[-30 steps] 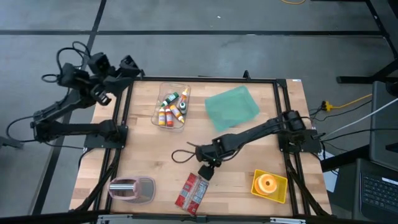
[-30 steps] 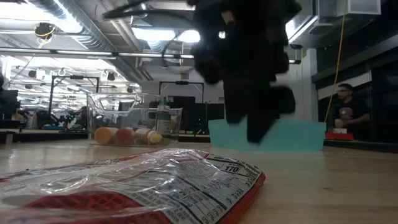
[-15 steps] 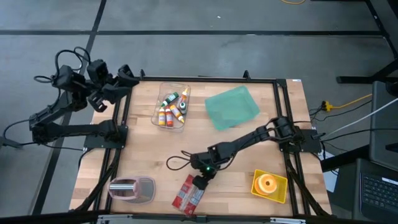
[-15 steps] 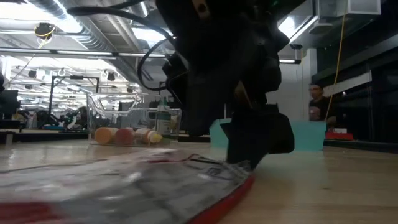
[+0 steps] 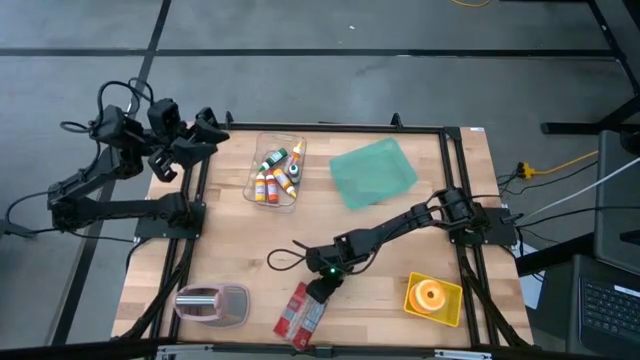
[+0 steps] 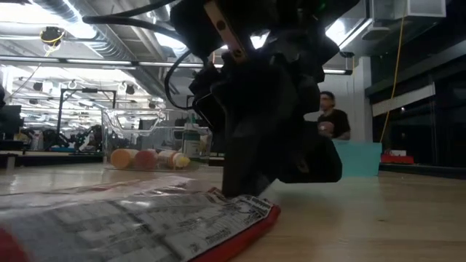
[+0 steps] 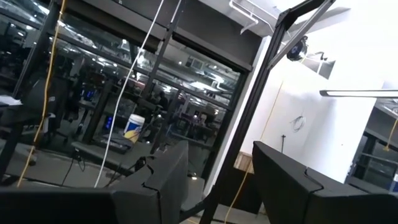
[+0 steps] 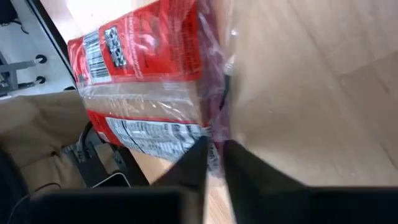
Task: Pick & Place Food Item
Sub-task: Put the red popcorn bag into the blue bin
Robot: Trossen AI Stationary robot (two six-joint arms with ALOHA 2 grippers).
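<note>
From the high view I see the right gripper (image 5: 322,288) down at the upper end of the red snack packet (image 5: 303,313), which lies flat near the near edge of the counter (image 5: 230,250), between the pink-lidded container (image 5: 212,303) at the near left and the yellow tray (image 5: 433,298) at the near right. A clear bin of small bottles (image 5: 276,170) and a green bin (image 5: 372,172) sit along the far edge. My left gripper (image 5: 203,137) hangs off the counter past its far left corner.

In the low view the right gripper (image 6: 247,191) touches down on the packet's (image 6: 138,225) end; a person (image 6: 331,124) stands in the room behind.

The left wrist view shows the left arm's fingers (image 7: 155,186) apart, holding nothing, aimed at the room.

In the right wrist view my fingers (image 8: 242,168) have closed to a narrow slit, pinching the packet's (image 8: 149,81) clear crimped edge between them.
</note>
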